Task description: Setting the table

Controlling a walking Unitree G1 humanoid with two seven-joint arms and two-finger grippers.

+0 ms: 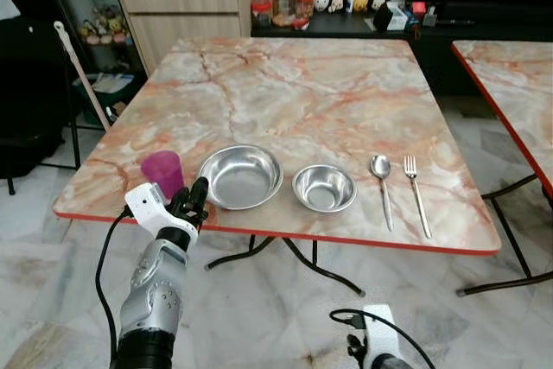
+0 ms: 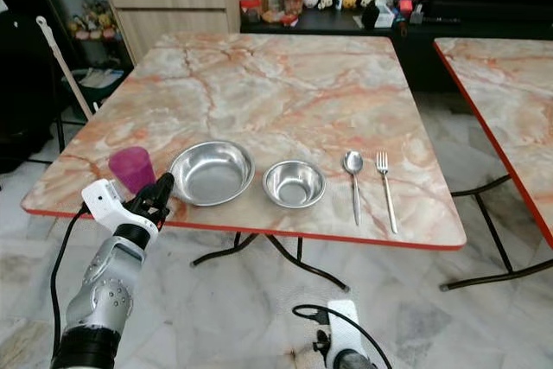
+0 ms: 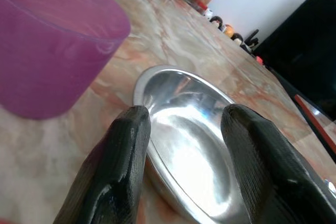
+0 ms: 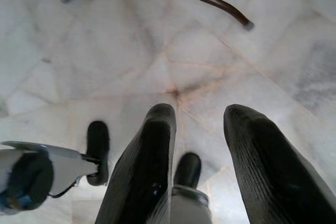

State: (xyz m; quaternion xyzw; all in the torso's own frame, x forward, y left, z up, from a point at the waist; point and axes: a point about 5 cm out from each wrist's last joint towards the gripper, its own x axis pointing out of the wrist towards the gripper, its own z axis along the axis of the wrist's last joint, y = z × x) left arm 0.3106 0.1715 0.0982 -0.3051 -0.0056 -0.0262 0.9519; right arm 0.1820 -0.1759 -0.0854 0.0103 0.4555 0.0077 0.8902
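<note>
Left pincer lines up on the big bowl

The left pincer (image 1: 190, 203) hovers at the tabletop (image 1: 285, 84) edge, fingers apart and empty, just beside the big bowl (image 1: 240, 176); pink cup (image 1: 162, 172) to its left. Next, I'd judge: close on the rim. Right pincer (image 4: 202, 150) hangs apart over the floor.

Along the near edge of the marble worktop (image 1: 285, 92) the setting lies in a row. A translucent purple cup (image 1: 162, 173) stands upright at the left end. Just beside it sits a wide, shallow steel bowl (image 1: 241, 176), then a smaller steel bowl (image 1: 324, 188), both empty and right way up. Farther right, a spoon (image 1: 381, 181) and a fork (image 1: 416, 192) lie side by side, handles toward the edge.
</note>
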